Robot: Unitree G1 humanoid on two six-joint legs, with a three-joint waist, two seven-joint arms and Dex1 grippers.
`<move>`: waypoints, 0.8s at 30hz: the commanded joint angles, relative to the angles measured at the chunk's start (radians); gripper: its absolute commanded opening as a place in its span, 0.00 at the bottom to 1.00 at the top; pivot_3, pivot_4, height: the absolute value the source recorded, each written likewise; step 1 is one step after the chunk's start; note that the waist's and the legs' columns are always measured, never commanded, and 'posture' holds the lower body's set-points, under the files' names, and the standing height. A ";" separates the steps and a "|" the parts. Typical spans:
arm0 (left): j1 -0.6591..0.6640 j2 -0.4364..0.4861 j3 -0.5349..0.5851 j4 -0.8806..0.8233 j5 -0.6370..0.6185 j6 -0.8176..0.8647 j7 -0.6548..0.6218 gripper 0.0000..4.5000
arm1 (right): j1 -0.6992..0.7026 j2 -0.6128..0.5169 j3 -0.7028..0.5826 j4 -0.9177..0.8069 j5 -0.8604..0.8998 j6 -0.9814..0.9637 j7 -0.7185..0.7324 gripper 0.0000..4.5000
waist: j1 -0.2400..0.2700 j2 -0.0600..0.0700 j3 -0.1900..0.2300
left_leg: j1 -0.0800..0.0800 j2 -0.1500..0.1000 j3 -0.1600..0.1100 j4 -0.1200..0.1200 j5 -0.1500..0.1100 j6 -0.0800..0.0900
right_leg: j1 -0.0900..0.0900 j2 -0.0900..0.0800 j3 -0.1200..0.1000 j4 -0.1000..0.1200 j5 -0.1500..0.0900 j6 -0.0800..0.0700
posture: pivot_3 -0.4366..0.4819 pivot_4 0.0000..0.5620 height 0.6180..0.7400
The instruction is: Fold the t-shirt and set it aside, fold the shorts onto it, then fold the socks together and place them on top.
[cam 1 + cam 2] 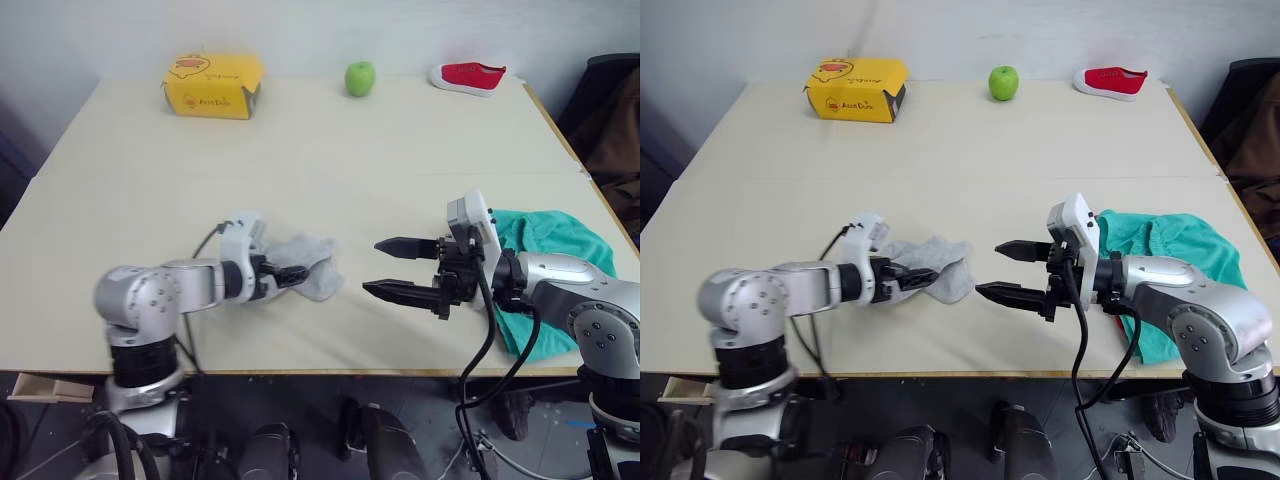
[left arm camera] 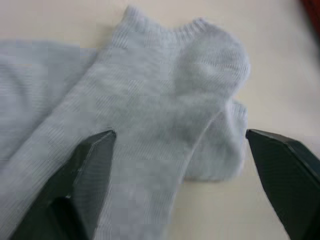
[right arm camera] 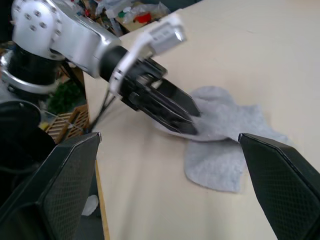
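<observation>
1. Head views: the socks (image 1: 305,265) lie overlapped near the table (image 1: 300,150) front edge. Your left gripper (image 1: 292,275) moves over them, jaws apart; your right gripper (image 1: 393,268) hovers just beside them, jaws wide. The shorts (image 1: 548,255) lie bunched at the right edge.
2. Left wrist view: the fingers (image 2: 90,172) straddle the upper sock well below its ribbed cuff. Expect limp, light, non-slip knit; pinch both layers near the cuff.
3. Right wrist view: the socks spread flat beneath the left gripper; a thin edge may need pressing down first.
</observation>
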 commanded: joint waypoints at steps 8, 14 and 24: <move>0.178 0.440 0.018 -0.090 -0.076 -0.300 -0.437 0.99 | -0.164 0.088 0.135 0.193 -0.146 0.023 -0.060 1.00 | -0.001 0.001 0.000 | 0.000 0.000 0.000 0.001 -0.001 -0.001 | -0.001 0.000 0.000 -0.002 -0.002 -0.002 | 0.48 0.27 1.00; 0.339 0.460 -0.024 -0.013 0.021 -0.506 -0.492 0.99 | -0.311 0.208 0.215 0.433 -0.263 0.039 -0.096 1.00 | -0.006 0.001 0.001 | 0.000 0.001 0.000 0.001 -0.001 -0.001 | -0.001 0.000 -0.001 -0.002 -0.002 -0.003 | 0.48 0.27 1.00; 0.337 0.354 -0.123 0.092 0.120 -0.629 -0.449 0.99 | -0.492 0.378 0.252 0.815 -0.429 -0.014 -0.085 1.00 | -0.003 0.001 0.001 | -0.002 0.000 -0.001 0.000 -0.001 0.002 | -0.001 -0.001 -0.001 0.000 -0.001 -0.002 | 0.48 0.27 1.00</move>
